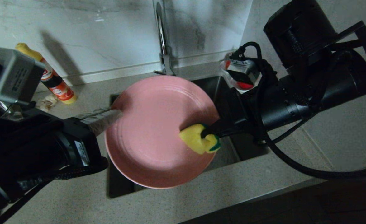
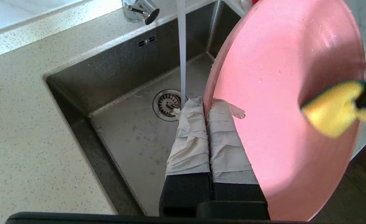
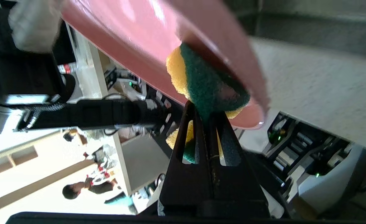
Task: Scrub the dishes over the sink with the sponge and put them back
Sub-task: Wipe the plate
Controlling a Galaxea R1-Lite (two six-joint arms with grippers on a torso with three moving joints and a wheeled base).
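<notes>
Sponge (image 1: 199, 139), yellow foam, presses ridged round pink plate (image 1: 158, 130).

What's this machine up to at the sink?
It is washing a dish. The left gripper, its fingers wrapped in white tape, is clamped on the rim of a wide pink plate, holding it tilted over the deep stainless-steel sink. The right gripper pinches a yellow sponge with a green scouring face and presses it against the plate's inner face. Water is running from the chrome faucet.
</notes>
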